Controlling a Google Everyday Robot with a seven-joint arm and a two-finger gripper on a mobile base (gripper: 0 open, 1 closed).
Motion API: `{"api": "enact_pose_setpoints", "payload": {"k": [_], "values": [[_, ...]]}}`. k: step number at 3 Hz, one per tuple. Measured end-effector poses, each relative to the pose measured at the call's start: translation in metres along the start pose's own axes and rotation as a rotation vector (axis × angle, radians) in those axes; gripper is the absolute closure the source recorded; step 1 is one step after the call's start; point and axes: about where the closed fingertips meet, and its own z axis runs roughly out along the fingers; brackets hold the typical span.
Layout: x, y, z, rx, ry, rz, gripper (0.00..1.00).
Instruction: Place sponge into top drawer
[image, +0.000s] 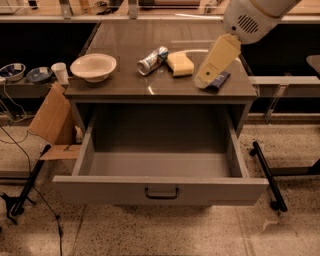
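Note:
The pale yellow sponge (180, 63) lies on the cabinet top, right of centre, next to a tipped drink can (153, 60). The top drawer (160, 189) is pulled wide open below, with nothing in it, its dark bar handle (161, 192) at the middle of the front panel. My gripper (204, 79) hangs from the cream arm coming in from the upper right. Its tip is well above the cabinet top, just right of the sponge and apart from it. It partly covers a dark blue flat packet (219, 80).
A white bowl (93, 66) sits on the left of the cabinet top (125, 85). A cardboard flap (52, 120) leans at the cabinet's left side, with cables and a stand leg on the floor. A black wheeled frame (267, 172) stands to the right.

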Motion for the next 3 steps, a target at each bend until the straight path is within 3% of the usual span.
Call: {"api": "enact_pose_setpoints", "payload": {"k": [1,3], "values": [[0.002,0.004,0.026,0.037,-0.015,0.112,0.0],[-0.001,-0.02,0.081,0.157,-0.073,0.372,0.0]]}}
